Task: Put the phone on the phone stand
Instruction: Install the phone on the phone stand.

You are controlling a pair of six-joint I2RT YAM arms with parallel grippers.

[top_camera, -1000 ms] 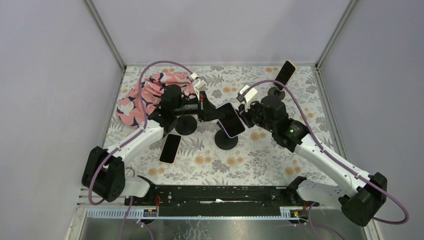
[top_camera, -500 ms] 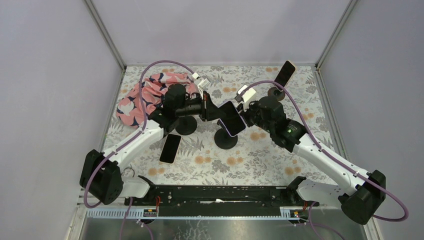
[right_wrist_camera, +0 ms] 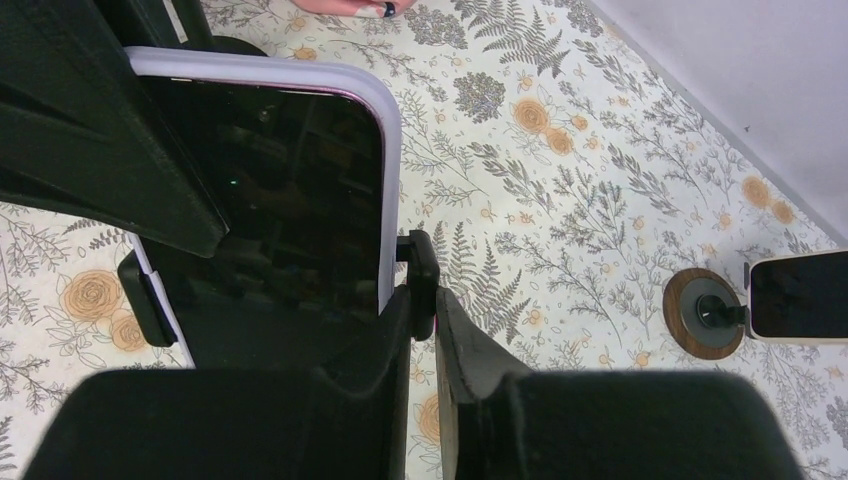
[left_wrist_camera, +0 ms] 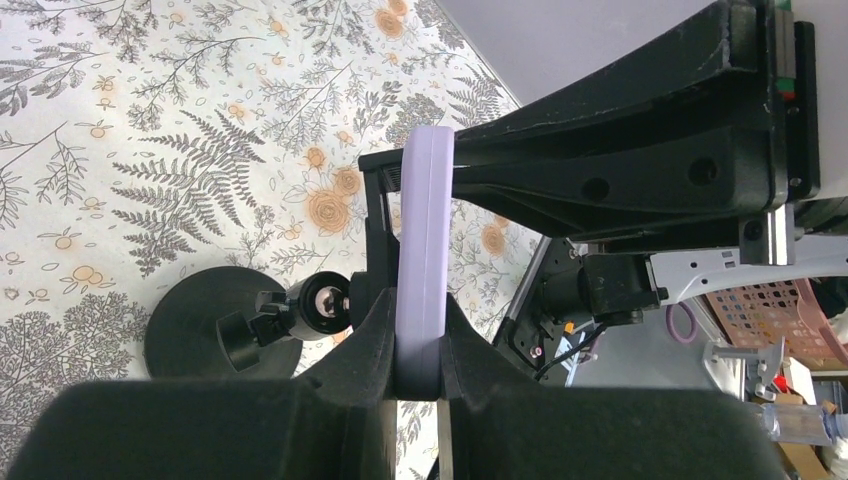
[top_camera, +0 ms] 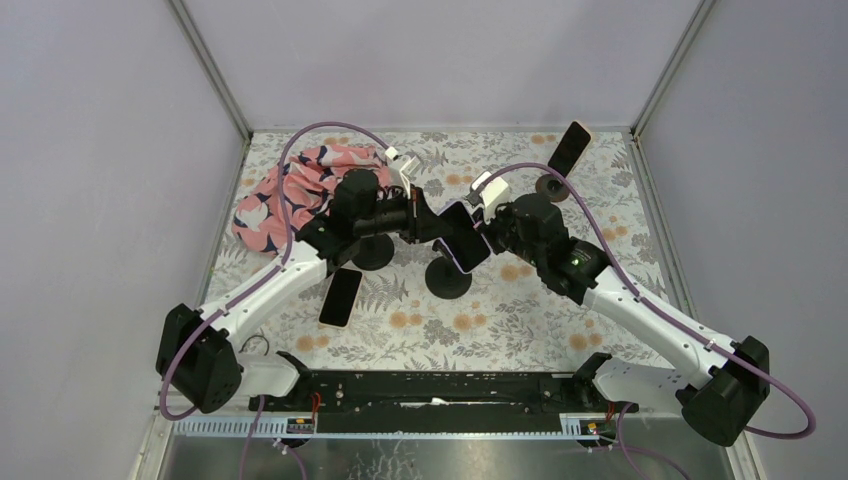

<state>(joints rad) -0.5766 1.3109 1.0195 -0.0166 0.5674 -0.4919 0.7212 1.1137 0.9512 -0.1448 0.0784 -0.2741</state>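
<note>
A phone (top_camera: 462, 237) in a lilac case hangs above a black phone stand (top_camera: 447, 280) mid-table. My left gripper (top_camera: 430, 222) is shut on the phone's left end. In the left wrist view the phone (left_wrist_camera: 424, 250) stands edge-on between my fingers (left_wrist_camera: 372, 330), against the stand's black cradle (left_wrist_camera: 376, 210), with the stand's round base (left_wrist_camera: 205, 330) below. My right gripper (top_camera: 487, 228) comes in from the right. In the right wrist view it (right_wrist_camera: 428, 312) is shut on the cradle's side clamp (right_wrist_camera: 423, 268), right beside the phone's dark screen (right_wrist_camera: 290, 200).
A second black stand (top_camera: 372, 252) sits under my left arm. Another phone (top_camera: 340, 297) lies flat at the near left. A third phone (top_camera: 572, 148) rests on a wooden-based stand (top_camera: 552, 187) at the far right. A pink patterned cloth (top_camera: 290, 190) lies at the far left.
The left wrist has shifted slightly right and the right wrist slightly left. The phone is more upright over the stand. Both grips are unchanged.
</note>
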